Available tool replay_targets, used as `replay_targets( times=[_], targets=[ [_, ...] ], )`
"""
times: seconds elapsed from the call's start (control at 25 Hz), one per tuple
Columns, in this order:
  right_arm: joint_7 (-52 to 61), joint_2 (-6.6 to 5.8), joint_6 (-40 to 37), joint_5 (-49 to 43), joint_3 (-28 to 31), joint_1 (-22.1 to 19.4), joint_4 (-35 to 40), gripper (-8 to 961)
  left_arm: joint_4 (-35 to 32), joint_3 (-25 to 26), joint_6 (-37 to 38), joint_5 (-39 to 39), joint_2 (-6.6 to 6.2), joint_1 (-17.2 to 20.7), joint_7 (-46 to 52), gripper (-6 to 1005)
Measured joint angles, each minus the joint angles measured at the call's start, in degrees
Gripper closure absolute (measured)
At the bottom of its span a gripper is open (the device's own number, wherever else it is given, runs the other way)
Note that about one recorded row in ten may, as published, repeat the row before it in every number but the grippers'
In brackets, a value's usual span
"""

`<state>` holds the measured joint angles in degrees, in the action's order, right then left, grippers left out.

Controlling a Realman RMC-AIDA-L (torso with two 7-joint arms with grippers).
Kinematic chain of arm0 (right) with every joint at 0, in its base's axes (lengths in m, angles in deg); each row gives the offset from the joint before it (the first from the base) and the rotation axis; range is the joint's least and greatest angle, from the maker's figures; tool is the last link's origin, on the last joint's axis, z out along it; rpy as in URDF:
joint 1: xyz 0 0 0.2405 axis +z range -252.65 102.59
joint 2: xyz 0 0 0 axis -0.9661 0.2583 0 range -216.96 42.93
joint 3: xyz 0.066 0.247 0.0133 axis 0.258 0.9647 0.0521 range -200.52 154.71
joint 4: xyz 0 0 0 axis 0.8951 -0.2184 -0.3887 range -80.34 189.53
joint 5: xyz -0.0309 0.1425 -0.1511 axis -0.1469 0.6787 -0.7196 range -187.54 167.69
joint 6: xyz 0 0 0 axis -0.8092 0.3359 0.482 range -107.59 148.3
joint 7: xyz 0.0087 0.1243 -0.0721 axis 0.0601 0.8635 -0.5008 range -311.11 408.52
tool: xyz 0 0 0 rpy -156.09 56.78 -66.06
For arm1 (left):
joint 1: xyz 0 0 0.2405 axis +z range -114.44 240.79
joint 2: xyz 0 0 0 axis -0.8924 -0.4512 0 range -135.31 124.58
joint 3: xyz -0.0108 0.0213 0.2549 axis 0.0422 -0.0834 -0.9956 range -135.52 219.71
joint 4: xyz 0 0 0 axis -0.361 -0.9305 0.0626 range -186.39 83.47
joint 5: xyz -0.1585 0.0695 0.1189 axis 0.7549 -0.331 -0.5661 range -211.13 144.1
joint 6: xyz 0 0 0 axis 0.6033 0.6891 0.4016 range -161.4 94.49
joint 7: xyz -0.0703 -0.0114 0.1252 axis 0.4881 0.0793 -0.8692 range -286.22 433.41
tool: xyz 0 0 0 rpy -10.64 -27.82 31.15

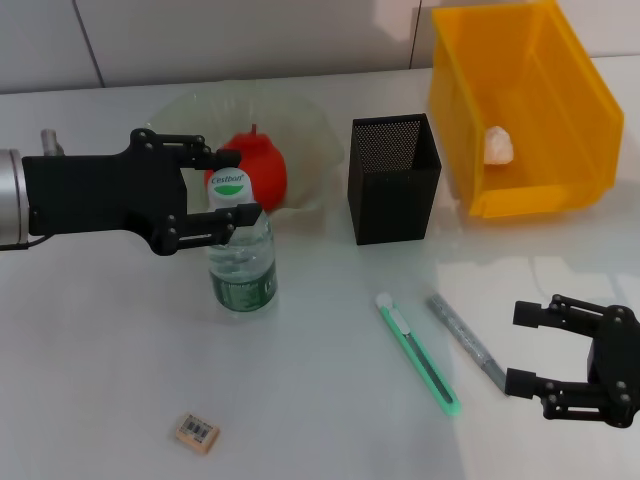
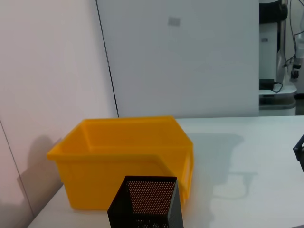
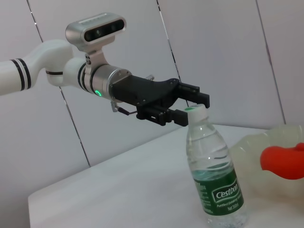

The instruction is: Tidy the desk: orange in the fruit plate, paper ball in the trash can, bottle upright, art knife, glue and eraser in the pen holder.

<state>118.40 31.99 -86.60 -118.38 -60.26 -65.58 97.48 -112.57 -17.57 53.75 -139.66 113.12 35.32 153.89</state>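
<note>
Two grippers are showing in the head view. Nearest, at lower left, an eraser [image 1: 197,433] is lying flat on the white table [image 1: 90,350]. At lower right the right gripper [image 1: 524,348] is hovering with jaws spread, just beside a grey glue pen [image 1: 467,342] and a green art knife [image 1: 418,354]. At centre left, the Cestbon water bottle [image 1: 240,252] is standing upright; the left gripper [image 1: 228,188] is sitting around its cap, jaws slightly apart. Farther back, a red-orange fruit [image 1: 262,170] is resting in the clear fruit plate [image 1: 300,125], beside the black mesh pen holder [image 1: 394,178]. At upper right, the paper ball [image 1: 498,146] is lying inside the yellow bin [image 1: 560,100].
</note>
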Motion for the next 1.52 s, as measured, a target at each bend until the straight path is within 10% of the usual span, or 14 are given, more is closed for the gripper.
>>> replay_targets(
  times=[0.6,1.08,1.52],
  targets=[
    [5.9,-1.09,-5.7,0.3,11.0,0.0,2.9,118,-6.1,7.4,12.2,13.5,-0.14,6.9,1.2,197],
    [38.0,-1.06,-7.5,-8.5,9.7,5.3,31.1,119,27.7,2.8,17.0,16.6,0.1,7.9,-29.3,195],
    [72.9,0.2,-4.5,-22.6,-14.8,13.8,49.6,119,36.3,2.6,13.8,16.0,-0.04,7.7,-36.6,198]
  ],
)
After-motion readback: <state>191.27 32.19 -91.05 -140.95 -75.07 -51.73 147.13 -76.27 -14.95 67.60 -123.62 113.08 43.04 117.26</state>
